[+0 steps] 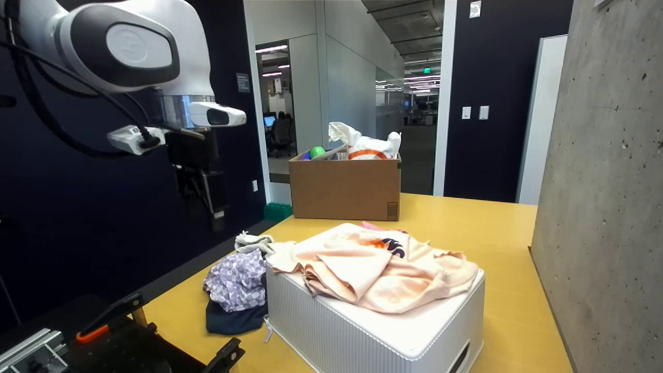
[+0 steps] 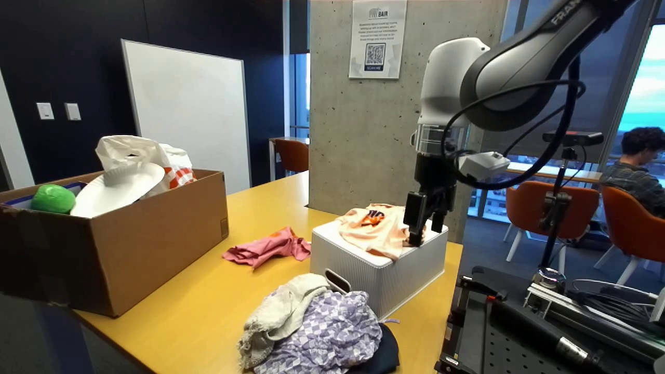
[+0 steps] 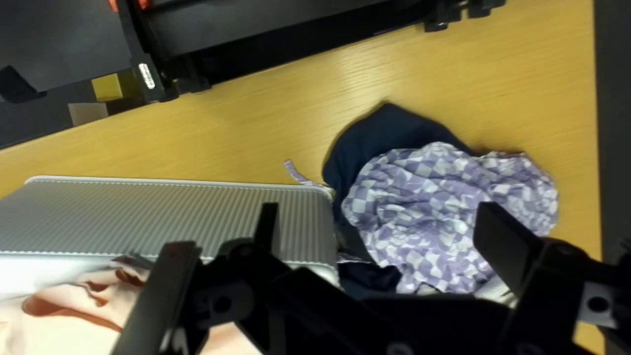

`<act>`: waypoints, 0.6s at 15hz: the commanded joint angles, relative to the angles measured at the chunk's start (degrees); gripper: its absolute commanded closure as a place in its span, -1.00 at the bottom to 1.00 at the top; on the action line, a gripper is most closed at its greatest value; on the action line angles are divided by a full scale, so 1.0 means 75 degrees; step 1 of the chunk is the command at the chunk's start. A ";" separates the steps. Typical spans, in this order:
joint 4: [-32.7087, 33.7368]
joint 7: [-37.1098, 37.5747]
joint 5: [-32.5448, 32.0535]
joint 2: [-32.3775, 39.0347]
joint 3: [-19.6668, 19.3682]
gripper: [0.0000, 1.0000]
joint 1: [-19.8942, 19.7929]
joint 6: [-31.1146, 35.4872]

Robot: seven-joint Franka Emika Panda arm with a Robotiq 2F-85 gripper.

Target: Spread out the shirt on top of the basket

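Shirt (image 1: pixel 409 285) is on top of the basket (image 1: pixel 342 331), only partly spread: printed marks face up, dark and orange, in both exterior views, but thick folds run across the fabric and the edges are rumpled. A bare stretch of the basket's flat white top shows at the corner nearest the camera in an exterior view, and the wrist view catches bunched peach fabric at lower left. Hand (image 3: pixel 382 222) is spread wide; in the wrist view its two sides stand well apart, one over the basket's ribbed wall, the other over the checked cloth (image 3: pixel 429 217). It hangs in the air, apart from the shirt; in an exterior view it only overlaps the shirt along the line of sight. Checked cloth, purple and white, is crumpled on the worktop (image 1: pixel 466 217) just beside the basket, on top of a navy cloth (image 1: pixel 235 318), with a light grey cloth (image 2: pixel 293 306) against it. Pink cloth (image 2: pixel 270 248) lies between the basket and the cardboard box (image 1: pixel 344 191). Box is open at the top and holds a round green item (image 2: pixel 53 199), a white plate (image 2: pixel 118 189) and a white bag (image 1: pixel 369 147). Concrete pillar (image 2: pixel 363 140) stands behind the basket in an exterior view; person (image 2: pixel 636 179) sits in an orange chair (image 2: pixel 634 223) at far right there.
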 commanded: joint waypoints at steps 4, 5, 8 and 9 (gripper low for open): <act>0.0778 0.0434 -0.0712 0.1220 -0.0913 -1.00 -0.0673 0.0784; 0.1045 0.0459 -0.0691 0.1449 -0.1013 -1.00 -0.0703 0.0799; 0.1835 0.0401 -0.0463 0.2050 -0.1159 -1.00 -0.0675 0.0645; 0.2039 0.0360 -0.0399 0.2227 -0.1170 -1.00 -0.0652 0.0635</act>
